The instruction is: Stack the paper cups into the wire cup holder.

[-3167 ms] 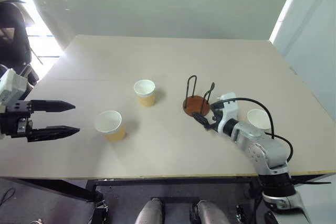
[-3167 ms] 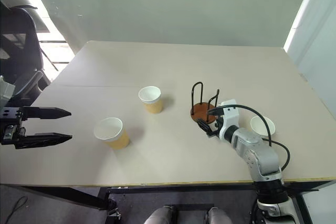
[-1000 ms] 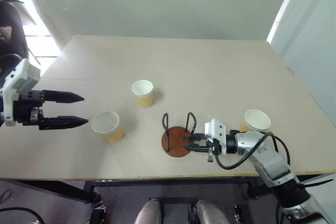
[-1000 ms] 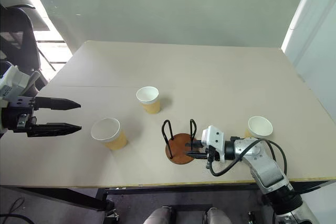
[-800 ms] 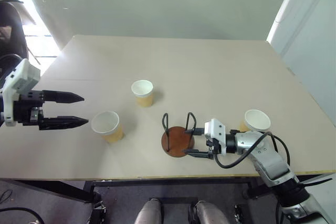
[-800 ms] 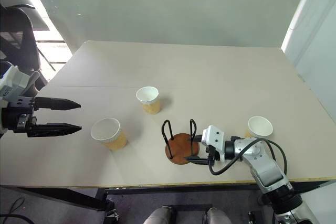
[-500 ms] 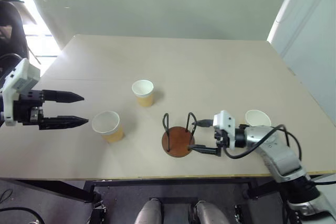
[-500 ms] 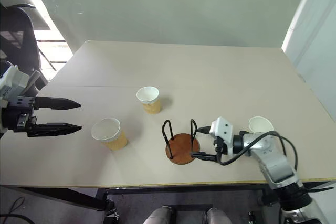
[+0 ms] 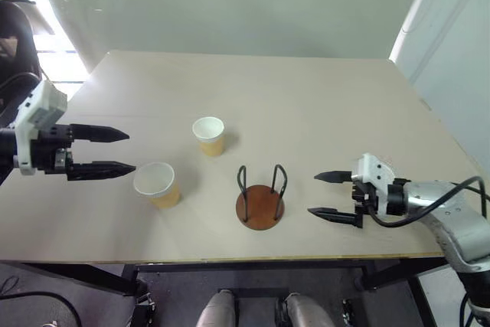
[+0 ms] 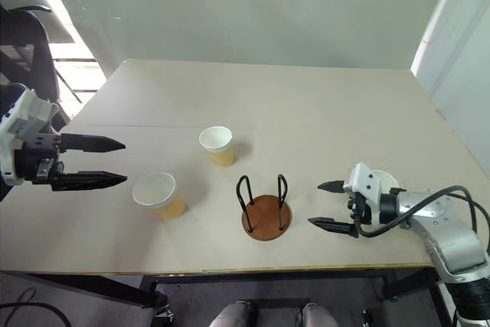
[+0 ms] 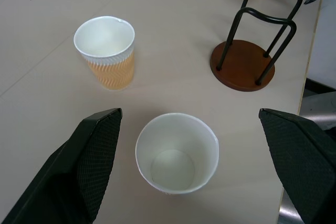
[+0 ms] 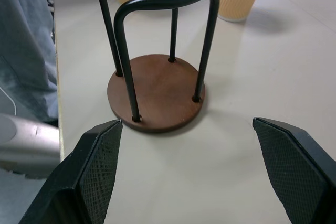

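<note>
1. Beige table [image 9: 306, 105] fills the frame; our wire cup holder [image 9: 260, 197] stands empty at lower centre.
2. Two paper cups [image 9: 155, 184] [image 9: 208, 135] sit upright at centre-left.
3. Our left gripper [image 9: 115, 150], at the left edge, has its fingers apart, empty.
4. Our right gripper [image 9: 325, 194], at lower right, is spread wide, clear of the holder.

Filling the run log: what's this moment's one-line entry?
holder: empty | left gripper: open, near cup | right gripper: open
</note>
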You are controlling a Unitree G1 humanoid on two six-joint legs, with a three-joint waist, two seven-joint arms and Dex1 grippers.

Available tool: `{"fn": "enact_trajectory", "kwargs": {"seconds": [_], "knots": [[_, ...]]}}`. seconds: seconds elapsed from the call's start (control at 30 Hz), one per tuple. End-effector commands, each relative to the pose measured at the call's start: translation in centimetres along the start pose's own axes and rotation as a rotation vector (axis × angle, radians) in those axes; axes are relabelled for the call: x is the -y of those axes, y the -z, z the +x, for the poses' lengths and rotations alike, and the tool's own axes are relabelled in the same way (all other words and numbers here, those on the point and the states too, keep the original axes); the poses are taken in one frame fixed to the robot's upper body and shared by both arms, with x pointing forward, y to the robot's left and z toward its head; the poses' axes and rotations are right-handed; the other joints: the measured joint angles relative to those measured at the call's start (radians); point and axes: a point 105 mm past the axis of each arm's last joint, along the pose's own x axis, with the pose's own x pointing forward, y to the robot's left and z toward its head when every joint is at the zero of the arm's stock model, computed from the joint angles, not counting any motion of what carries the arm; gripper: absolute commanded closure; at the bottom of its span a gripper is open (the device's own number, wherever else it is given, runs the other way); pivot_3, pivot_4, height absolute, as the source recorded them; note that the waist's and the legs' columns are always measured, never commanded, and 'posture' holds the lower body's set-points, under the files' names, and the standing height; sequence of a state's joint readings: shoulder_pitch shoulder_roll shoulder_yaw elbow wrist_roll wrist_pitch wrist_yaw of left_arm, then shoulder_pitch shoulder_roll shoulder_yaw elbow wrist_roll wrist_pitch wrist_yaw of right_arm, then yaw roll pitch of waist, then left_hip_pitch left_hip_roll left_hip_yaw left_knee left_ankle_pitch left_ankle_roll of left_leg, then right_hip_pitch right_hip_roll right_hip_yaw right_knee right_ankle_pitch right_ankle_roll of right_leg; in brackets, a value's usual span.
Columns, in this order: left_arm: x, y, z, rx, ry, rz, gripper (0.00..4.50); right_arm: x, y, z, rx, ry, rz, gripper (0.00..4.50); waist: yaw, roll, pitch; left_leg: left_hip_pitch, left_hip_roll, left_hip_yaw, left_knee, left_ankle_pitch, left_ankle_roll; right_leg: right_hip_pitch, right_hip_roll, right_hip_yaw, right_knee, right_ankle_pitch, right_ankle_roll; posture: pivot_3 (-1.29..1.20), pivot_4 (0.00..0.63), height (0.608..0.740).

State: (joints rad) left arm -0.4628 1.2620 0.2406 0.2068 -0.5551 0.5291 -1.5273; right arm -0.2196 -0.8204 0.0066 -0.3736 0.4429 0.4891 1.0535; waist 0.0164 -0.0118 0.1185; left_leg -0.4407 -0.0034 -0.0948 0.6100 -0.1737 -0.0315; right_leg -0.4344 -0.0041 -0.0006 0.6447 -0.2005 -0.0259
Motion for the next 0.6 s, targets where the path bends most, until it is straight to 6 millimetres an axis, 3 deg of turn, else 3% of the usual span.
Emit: {"fn": "enact_trajectory", "kwargs": {"seconds": [0.03, 0.27, 0.6], "knots": [[0.1, -1.4, -0.2, 0.047, 0.022, 0.042, 0.0, 0.0, -2.3, -2.1, 0.007, 0.02, -0.046, 0.4, 0.0, 0.0, 0.0, 0.0, 0.0, 0.0, 0.001, 0.0, 0.0, 0.0, 0.0, 0.0, 0.0, 0.0, 0.001, 0.0, 0.15, 0.74], [2.8, -6.6, 0.3, 0.336, 0.183, 0.067, 0.0, 1.4, -4.1, -3.9, 0.01, 0.086, -0.069, 0.4, 0.002, -0.001, 0.0, -0.004, 0.0, 0.0, 0.003, 0.0, 0.001, 0.0, 0.0, 0.0, 0.0, -0.001, 0.004, 0.0, 0.15, 0.74], [5.4, -6.8, 2.4, 0.371, 0.314, 0.033, 0.0, 3.3, -5.2, -5.9, -0.04, 0.153, -0.103, 0.4, 0.002, 0.0, 0.0, -0.002, -0.001, 0.0, 0.003, 0.002, 0.004, 0.002, 0.001, 0.001, 0.0, -0.002, 0.012, 0.0, 0.15, 0.74]]}}
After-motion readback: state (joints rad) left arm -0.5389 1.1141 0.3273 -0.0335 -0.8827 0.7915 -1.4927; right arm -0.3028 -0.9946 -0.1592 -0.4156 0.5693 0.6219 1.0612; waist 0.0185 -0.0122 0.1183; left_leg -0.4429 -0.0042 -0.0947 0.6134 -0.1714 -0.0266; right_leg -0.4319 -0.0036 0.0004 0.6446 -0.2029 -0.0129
